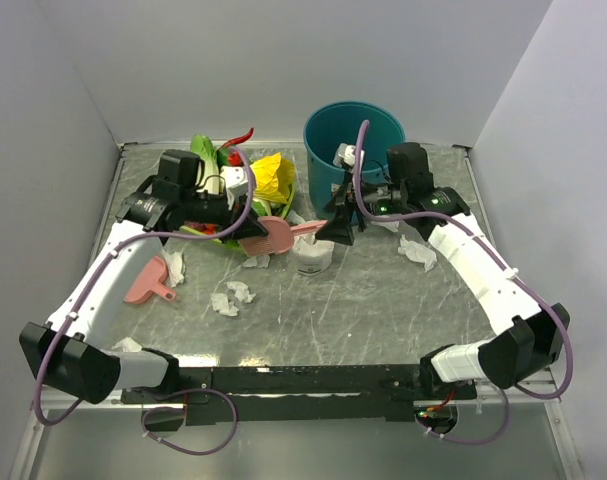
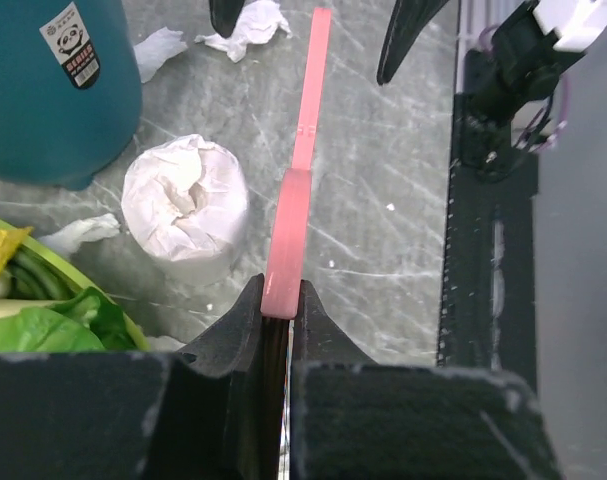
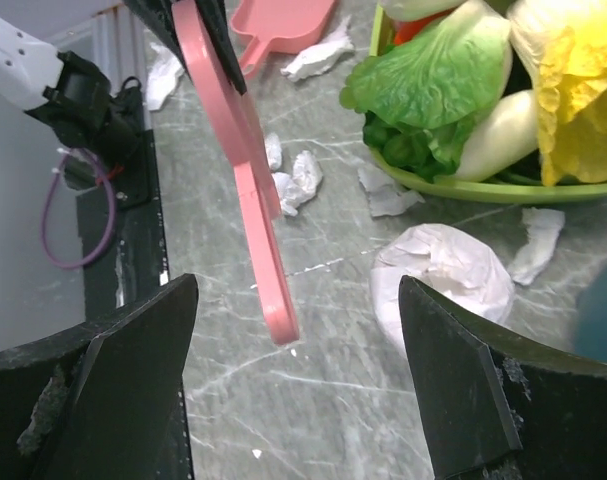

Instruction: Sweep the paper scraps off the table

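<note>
Ahead of left hand (image 2: 280,298) clamping pink brush (image 2: 309,120), paper scraps (image 2: 251,24) on table (image 2: 383,210).

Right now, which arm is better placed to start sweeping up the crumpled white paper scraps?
Left, probably. The left gripper is shut on the flat pink plastic sweeping tool, with the paper scraps on the grey marble-patterned table nearby. The right gripper is open and grips nothing.

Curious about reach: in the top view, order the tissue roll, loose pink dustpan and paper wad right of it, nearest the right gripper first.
From the right gripper:
1. tissue roll, just left.
2. paper wad, left of centre.
3. pink dustpan, far left.
</note>
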`<action>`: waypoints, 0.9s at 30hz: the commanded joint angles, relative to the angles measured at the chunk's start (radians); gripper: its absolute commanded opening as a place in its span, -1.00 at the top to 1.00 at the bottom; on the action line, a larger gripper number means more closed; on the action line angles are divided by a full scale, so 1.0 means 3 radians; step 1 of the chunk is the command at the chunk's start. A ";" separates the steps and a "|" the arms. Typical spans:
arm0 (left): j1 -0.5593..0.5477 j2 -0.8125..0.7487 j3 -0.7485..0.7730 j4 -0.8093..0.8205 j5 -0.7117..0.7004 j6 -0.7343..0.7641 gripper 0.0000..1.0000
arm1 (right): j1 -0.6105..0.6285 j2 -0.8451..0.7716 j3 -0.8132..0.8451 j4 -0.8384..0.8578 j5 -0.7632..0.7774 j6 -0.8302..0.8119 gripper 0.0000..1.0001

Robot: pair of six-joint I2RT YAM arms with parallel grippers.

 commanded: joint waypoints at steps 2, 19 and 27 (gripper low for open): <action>0.0107 0.0059 0.0113 0.0089 0.0554 -0.0285 0.98 | 0.0010 0.0119 0.0155 0.0386 -0.0482 0.0261 -0.71; 0.0311 0.0192 -0.0199 0.1162 0.1035 -0.1390 0.98 | 0.0246 0.0288 0.0017 0.1098 -0.0574 0.0988 0.26; 0.0327 0.0197 -0.0225 0.1224 0.1081 -0.1512 0.98 | 0.0246 0.0267 -0.0034 0.1031 -0.0528 0.0972 0.35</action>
